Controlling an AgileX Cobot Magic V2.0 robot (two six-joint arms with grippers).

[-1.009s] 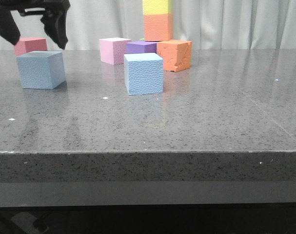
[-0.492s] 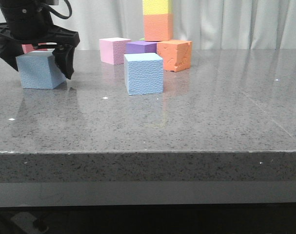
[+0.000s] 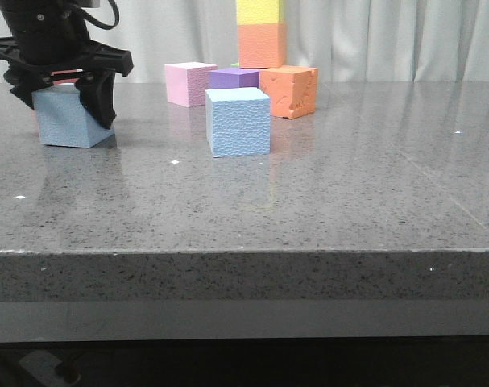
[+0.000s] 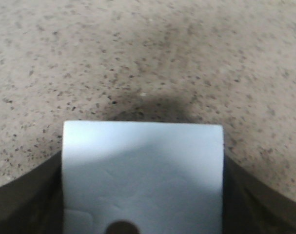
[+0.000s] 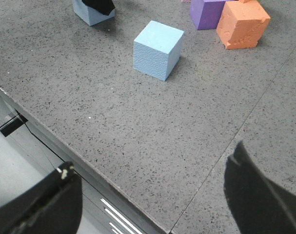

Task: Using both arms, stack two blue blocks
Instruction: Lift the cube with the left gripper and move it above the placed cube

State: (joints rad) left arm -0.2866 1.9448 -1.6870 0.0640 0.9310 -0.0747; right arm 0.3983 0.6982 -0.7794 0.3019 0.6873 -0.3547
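One pebbled sky-blue foam cube [image 3: 65, 118] sits far left on the desk; the other [image 3: 238, 122] stands upright mid-desk.

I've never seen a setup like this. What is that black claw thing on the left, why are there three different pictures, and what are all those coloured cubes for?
The black claw is the left gripper, the hand of one of the robot's two arms. The wide picture looks forward over the grey table. The other two come from cameras on each wrist. Foam cubes lie on the table: two blue blocks, plus pink, purple and orange ones. The left gripper's fingers sit either side of one blue block; its wrist camera shows that block close up. The other blue block stands free. The right gripper is open and empty.
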